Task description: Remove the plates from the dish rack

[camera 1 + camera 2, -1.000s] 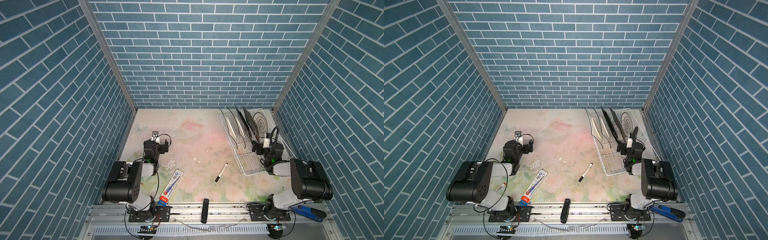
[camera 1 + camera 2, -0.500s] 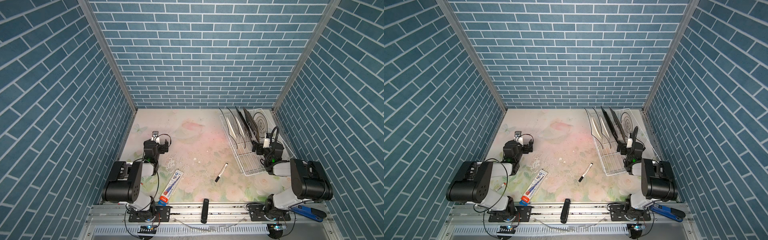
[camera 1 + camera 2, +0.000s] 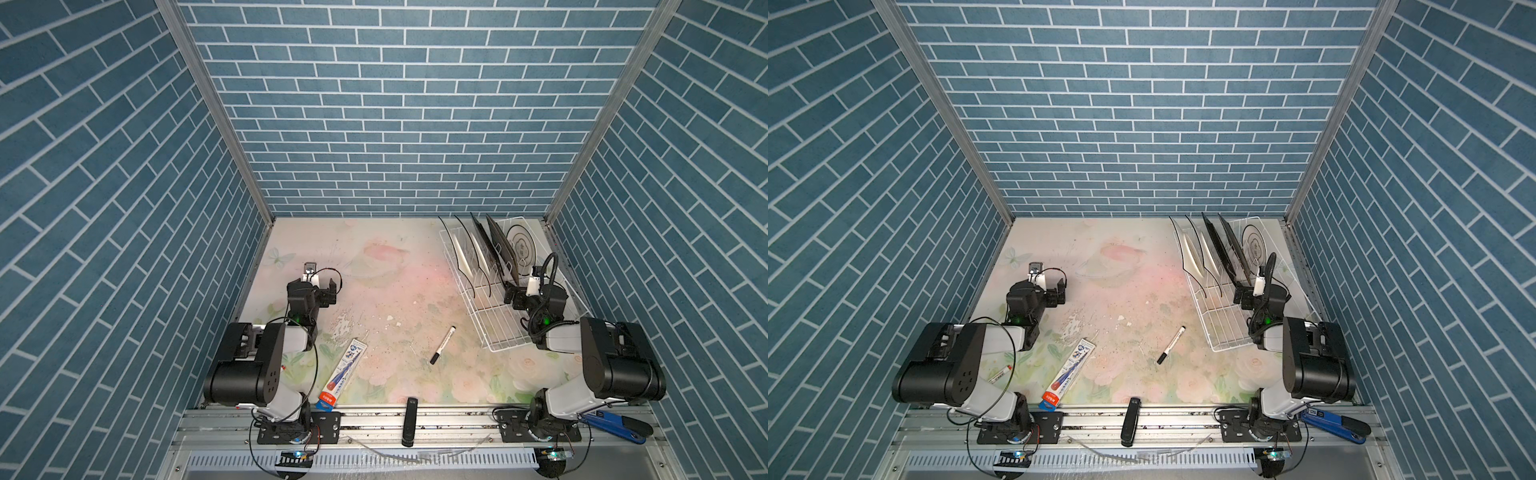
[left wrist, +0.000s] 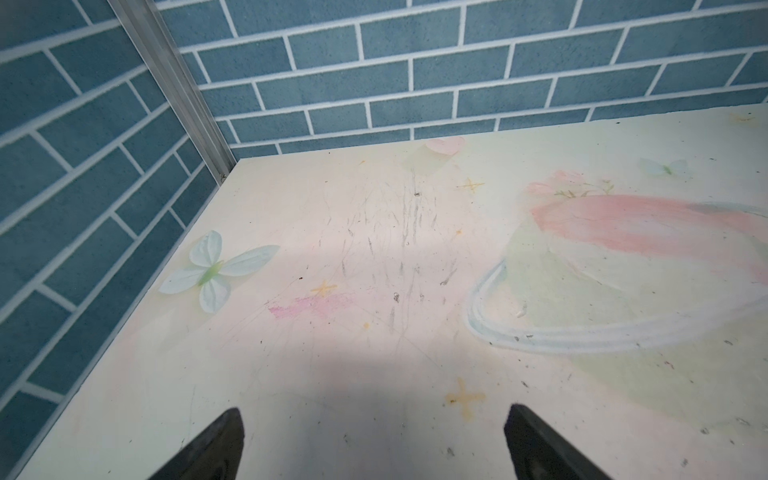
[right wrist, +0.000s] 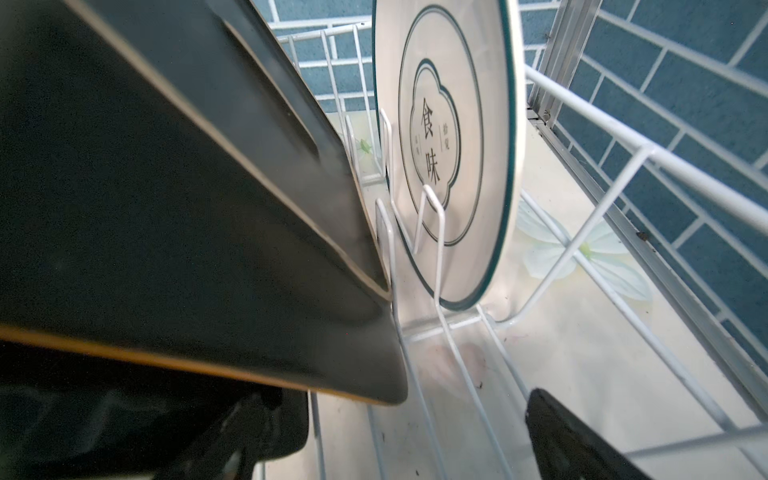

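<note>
The dish rack (image 3: 494, 328) is seen at the far right corner of the bench (image 3: 374, 266), set at a slight angle along the right edge. The plates (image 3: 462, 253) are stood on edge between the prongs in its far half, side by side. Two pale square ones with dark rims are set toward the bench's middle, then two black square ones. A round plate (image 3: 521, 245) with dark rings and a centre emblem is placed last, nearest the right edge.

The right gripper (image 5: 415, 440) is held low inside the rack with its jaws spread wide, and nothing is clamped. In the right wrist view the lower corner of the nearest black plate (image 5: 187, 232) is seen just above the gap, and one finger is partly hidden behind it. Whether the plate is touched cannot be told.

The left gripper (image 4: 374, 451) is held near the left edge over bare bench, with its jaws wide apart and nothing between them.

A marker (image 3: 442, 345) is laid toward the front edge near the middle, and a toothpaste box (image 3: 343, 374) is laid by the front edge beside the left arm
</note>
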Tool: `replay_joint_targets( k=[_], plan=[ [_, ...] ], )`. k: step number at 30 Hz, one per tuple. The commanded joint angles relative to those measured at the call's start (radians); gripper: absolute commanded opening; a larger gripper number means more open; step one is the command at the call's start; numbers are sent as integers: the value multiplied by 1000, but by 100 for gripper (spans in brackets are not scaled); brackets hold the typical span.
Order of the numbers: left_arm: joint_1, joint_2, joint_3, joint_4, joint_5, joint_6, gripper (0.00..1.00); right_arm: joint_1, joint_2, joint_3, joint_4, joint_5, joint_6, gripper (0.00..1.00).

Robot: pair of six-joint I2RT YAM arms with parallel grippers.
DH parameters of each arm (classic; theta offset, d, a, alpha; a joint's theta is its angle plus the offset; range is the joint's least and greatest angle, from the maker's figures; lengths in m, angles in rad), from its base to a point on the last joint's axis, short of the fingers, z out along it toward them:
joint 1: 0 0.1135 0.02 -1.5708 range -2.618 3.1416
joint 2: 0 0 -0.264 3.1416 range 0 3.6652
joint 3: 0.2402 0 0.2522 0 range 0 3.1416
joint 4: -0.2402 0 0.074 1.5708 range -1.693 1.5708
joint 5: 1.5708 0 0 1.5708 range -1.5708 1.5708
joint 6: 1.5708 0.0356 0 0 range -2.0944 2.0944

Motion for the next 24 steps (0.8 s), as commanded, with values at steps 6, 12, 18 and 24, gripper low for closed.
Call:
replay_joint_targets(
  k=[6, 12, 18, 24],
  plan=[
    [-48, -215, -17, -119, -112, 20, 100, -5, -3, 11, 12, -37, -16, 99],
    [-86, -310, -53, -90, -202, 24, 100, -4, -130, -75, 64, -2, -6, 99],
    [-98, -347, 20, -177, -192, -15, 100, -3, -321, -127, 18, -22, -20, 99],
    [-135, -316, 183, -464, -359, -80, 100, -4, -568, -169, -106, -20, -23, 99]
  ],
)
